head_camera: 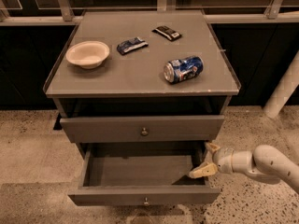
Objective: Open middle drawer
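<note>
Gripper (207,160) at 4 o'clock in the frame, at the right end of the middle drawer (140,171); jaws released, fingers splayed apart, one tip pointing up towards 10 o'clock, the other angled down towards 8 o'clock over the drawer's right front corner; nothing grasped between them; cannot tell whether either tip touches the drawer wall. Arm (264,164) white, entering from 4 o'clock at the frame edge.

Middle drawer at 6 o'clock in the frame, pulled well out of the grey cabinet (140,78); plain grey interior exposed; flat front facing the camera, small round knob (146,201) at its centre. Upper drawer front (103,127) just above it, with its own knob (144,131).

Cabinet top: pale bowl (88,54) upright at 9 o'clock; blue wrapper (131,45) just beside it, towards 11 o'clock; dark wrapper (167,32) at 1 o'clock near the back edge; blue can (183,69) lying on its side at 3 o'clock, apart from the rest.

Speckled floor (28,148) around the cabinet; white post (282,87) slanting at 3 o'clock in the frame, well apart from the cabinet.
</note>
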